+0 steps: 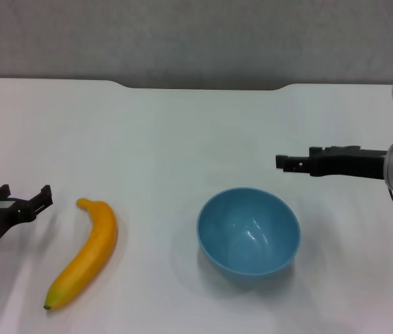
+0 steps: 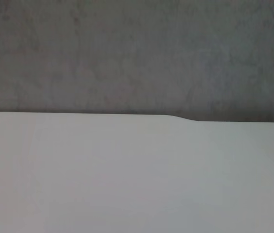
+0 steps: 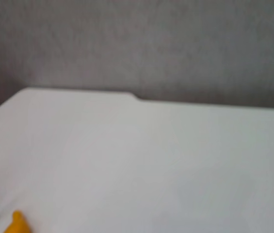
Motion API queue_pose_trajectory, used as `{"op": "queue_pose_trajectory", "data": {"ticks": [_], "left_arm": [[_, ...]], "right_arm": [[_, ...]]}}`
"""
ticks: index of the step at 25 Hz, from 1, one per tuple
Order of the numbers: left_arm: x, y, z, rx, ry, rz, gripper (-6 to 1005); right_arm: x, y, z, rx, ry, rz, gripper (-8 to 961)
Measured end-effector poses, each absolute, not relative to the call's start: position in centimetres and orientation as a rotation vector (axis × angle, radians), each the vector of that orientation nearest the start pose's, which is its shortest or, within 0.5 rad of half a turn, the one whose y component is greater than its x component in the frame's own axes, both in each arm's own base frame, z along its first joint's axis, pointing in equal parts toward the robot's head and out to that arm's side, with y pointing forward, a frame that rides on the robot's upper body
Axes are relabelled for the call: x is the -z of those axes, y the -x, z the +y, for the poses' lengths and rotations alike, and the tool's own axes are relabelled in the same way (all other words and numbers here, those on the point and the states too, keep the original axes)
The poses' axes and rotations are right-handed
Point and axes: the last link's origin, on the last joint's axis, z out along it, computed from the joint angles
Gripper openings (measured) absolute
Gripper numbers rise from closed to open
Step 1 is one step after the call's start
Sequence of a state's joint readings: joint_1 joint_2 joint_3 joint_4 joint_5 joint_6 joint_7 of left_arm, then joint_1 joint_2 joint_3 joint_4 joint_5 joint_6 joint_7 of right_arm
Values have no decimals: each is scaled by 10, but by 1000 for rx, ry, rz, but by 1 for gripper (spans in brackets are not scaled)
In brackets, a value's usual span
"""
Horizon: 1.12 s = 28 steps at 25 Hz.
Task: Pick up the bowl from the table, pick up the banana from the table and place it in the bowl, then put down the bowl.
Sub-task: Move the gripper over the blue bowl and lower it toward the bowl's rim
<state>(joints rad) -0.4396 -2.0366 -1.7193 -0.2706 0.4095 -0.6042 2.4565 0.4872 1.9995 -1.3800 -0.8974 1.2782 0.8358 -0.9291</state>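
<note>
The light-blue bowl (image 1: 248, 233) stands upright and empty on the white table (image 1: 182, 139), right of centre near the front. The yellow banana (image 1: 88, 252) lies on the table left of the bowl, dark tip toward the front. My left gripper (image 1: 25, 197) is open and empty, low at the left edge, just left of the banana's stem end and apart from it. My right gripper (image 1: 284, 163) hovers behind and to the right of the bowl, pointing left, holding nothing. The right wrist view shows only one end of the banana (image 3: 18, 224). The left wrist view shows only bare table (image 2: 127, 174) and the grey wall.
The table's far edge has a shallow dark notch (image 1: 203, 87) with a grey wall behind it. Open tabletop lies between the banana and the bowl and behind both.
</note>
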Motion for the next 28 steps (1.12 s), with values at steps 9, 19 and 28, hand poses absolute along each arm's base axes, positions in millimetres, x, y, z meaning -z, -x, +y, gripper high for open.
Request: {"op": "queue_pose_trajectory", "data": {"ticks": [9, 19, 28], "left_arm": [[16, 371, 358, 422, 1764, -954, 894], [15, 370, 359, 432, 1762, -951, 893], [16, 370, 359, 423, 1767, -948, 893]], "right_arm": [[10, -244, 401, -271, 2328, 1147, 906], [23, -272, 386, -401, 2214, 976, 905], [36, -274, 383, -478, 2235, 958, 907]]}}
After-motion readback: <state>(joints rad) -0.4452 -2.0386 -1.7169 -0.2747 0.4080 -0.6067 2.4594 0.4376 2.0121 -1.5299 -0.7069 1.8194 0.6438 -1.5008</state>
